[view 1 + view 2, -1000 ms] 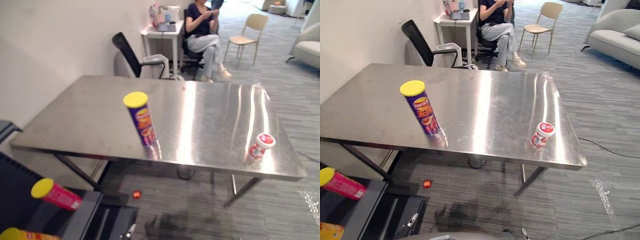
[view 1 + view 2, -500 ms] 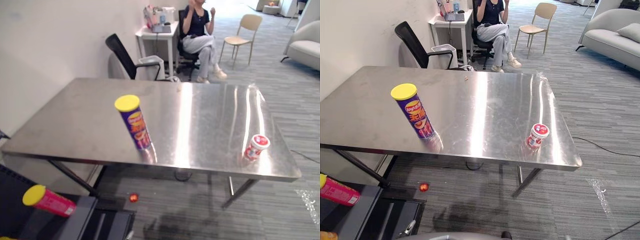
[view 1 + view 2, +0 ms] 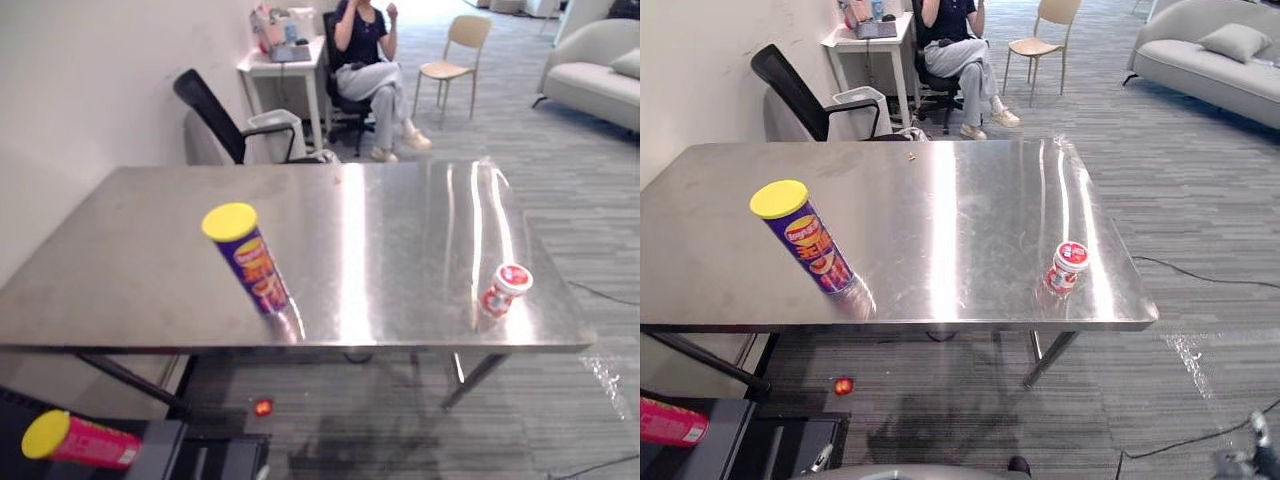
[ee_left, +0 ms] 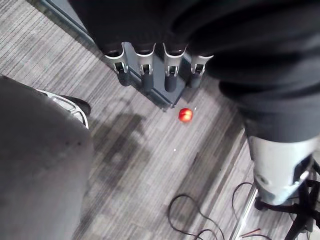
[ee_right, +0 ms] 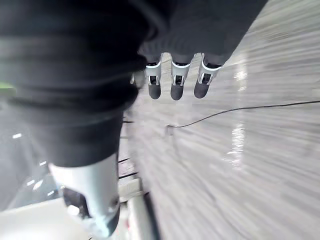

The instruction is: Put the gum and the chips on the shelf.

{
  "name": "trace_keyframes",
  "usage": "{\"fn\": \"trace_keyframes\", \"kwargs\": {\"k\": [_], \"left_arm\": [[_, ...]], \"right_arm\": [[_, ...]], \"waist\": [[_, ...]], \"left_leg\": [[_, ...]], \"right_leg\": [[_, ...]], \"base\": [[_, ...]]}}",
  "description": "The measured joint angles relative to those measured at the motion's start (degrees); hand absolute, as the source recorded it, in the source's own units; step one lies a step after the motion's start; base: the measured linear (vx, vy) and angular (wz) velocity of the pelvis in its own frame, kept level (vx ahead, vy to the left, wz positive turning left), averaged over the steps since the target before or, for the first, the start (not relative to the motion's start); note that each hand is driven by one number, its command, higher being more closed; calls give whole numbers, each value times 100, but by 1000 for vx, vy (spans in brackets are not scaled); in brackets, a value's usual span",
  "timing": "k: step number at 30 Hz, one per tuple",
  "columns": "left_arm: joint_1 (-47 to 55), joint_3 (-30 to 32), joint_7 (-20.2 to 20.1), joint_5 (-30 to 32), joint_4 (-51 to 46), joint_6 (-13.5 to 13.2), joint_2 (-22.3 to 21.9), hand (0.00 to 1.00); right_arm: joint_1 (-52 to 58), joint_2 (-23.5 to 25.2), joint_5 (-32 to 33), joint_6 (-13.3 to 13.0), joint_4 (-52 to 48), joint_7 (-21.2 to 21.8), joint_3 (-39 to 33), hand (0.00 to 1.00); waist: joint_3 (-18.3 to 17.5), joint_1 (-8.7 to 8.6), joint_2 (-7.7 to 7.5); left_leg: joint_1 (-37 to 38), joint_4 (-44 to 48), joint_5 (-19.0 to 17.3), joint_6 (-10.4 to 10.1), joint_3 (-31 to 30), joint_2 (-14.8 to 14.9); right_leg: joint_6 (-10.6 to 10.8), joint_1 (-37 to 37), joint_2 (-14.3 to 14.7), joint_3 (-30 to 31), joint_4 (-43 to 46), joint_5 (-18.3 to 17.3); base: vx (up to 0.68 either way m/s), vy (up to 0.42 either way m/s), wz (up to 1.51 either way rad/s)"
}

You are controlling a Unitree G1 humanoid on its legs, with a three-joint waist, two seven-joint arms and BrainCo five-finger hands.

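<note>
Now — chips can (image 3: 252, 265) upright on table (image 3: 400, 220) | gum tub (image 3: 503, 288) well apart | left hand (image 4: 146, 70), right hand (image 5: 177, 80) — fingers straight, empty

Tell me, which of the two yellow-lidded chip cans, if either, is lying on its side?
Neither. The pink can stands upright, down on the dark shelf beside the table. The purple can stands on its base on the steel table.

Chips can (image 3: 250, 265): purple tube, yellow lid, standing on its base near the desk's (image 3: 390, 215) front-left edge. Gum tub (image 3: 503, 289): white-and-red, red lid, upright, front-right corner, well apart.
</note>
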Motion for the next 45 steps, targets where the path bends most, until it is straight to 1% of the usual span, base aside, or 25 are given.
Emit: {"fn": "trace_keyframes", "kwargs": {"k": [1,2,3,5,6,7,8,11,13,14,16,24,27,31,34,38,44,45], "left_arm": [[14,-28,7,-16,-64,-4,-16,0],[27,-73,10,-22,-88,-5,-16,0],[52,-128,10,-55,-128,-8,-17,0],[65,-189,9,-56,-147,-8,-16,0],[88,-236,10,-56,-206,-8,-15,0],[97,-256,8,-56,-236,-10,-15,0],[109,-352,0,-59,-261,-14,-1,0],[122,-409,-32,-81,-265,-14,19,0],[139,-552,-109,-176,-266,-14,73,0],[146,-561,-115,-183,-268,-15,77,0],[175,-582,-162,-183,-281,-15,99,0],[207,-891,-184,-184,-287,-18,259,0],[205,-954,-181,-235,-332,-29,289,0],[214,-1028,-178,-237,-330,-61,329,0],[217,-1032,-175,-238,-328,-62,337,0],[222,-1073,-174,-245,-323,-62,352,0],[221,-1132,-168,-246,-323,-61,397,0],[219,-1133,-162,-245,-323,-61,405,0]], "right_arm": [[73,0,-28,-102,-648,-106,147,0],[89,0,-35,-155,-939,-136,249,0],[146,1,-146,-225,-1528,-227,513,0],[201,8,-432,-342,-2231,-272,941,0],[234,25,-703,-386,-2576,-268,1176,0],[267,33,-801,-394,-2704,-245,1274,0],[310,62,-1094,-405,-2896,-186,1530,0],[344,135,-1336,-410,-2955,31,1856,0],[488,161,-1374,-408,-2997,281,2130,0],[499,161,-1376,-408,-3018,317,2159,0],[578,159,-1382,-416,-3244,572,2370,0],[694,96,-1393,-427,-3643,1026,3115,0],[692,84,-1392,-436,-3828,1040,3273,0],[696,-28,-1366,-440,-4039,1096,3560,0],[702,-42,-1360,-442,-4244,1270,3737,0],[699,-128,-1357,-548,-4375,1296,3929,0],[658,-137,-1358,-552,-4438,1275,4092,0],[606,-136,-1361,-551,-4424,1264,4099,0]], "waist": [[0,7,8],[-1,6,7],[1,9,4],[1,11,4],[1,14,2],[2,23,0],[1,40,-5],[2,39,-6],[2,28,-11],[2,30,-11],[11,15,-17],[57,11,-69],[171,16,-98],[196,15,-120],[214,25,-124],[215,23,-124],[294,22,-151],[303,21,-135]], "left_leg": [[3,3,0,-1,17,2],[2,7,1,-2,24,11],[1,8,3,-6,61,36],[7,7,8,-14,88,67],[6,6,12,-22,88,76],[3,4,14,-26,86,79],[-5,1,18,-31,67,83],[-26,-2,18,-31,37,81],[-109,8,19,-29,-44,81],[-117,8,19,-29,-44,81],[-200,36,19,-28,-67,82],[-283,163,16,-26,-298,93],[-314,205,14,-28,-391,105],[-453,309,12,-29,-459,108],[-509,395,8,-37,-517,155],[-514,401,8,-38,-526,168],[-532,398,8,-37,-532,164],[-534,398,8,-38,-534,164]], "right_leg": [[0,-25,16,0,0,0],[0,-39,26,0,0,0],[1,-60,49,2,0,0],[1,-63,77,1,-3,0],[2,-67,88,-4,-10,-1],[2,-70,92,-7,-12,-1],[2,-67,97,-27,-16,-1],[2,-70,97,-50,-22,-1],[2,-112,95,-124,-22,-1],[2,-123,95,-124,-21,-1],[2,-177,97,-135,-20,0],[3,-175,88,-181,13,0],[3,-180,88,-220,56,0],[4,-273,78,-228,88,-1],[4,-261,104,-286,91,-1],[4,-264,118,-290,90,-1],[3,-274,118,-295,86,1],[3,-275,119,-296,86,1]], "base": [[-2,-45,-3],[8,-54,-10],[7,-50,-9],[-2,-70,-7],[-3,-70,-2],[3,-59,4],[5,-40,4],[9,-33,7],[15,-32,14],[20,-37,6],[12,-15,1],[1,-33,4],[-52,-34,7],[-55,-23,4],[-41,-32,6],[-9,-8,0],[0,0,0],[0,0,0]]}}
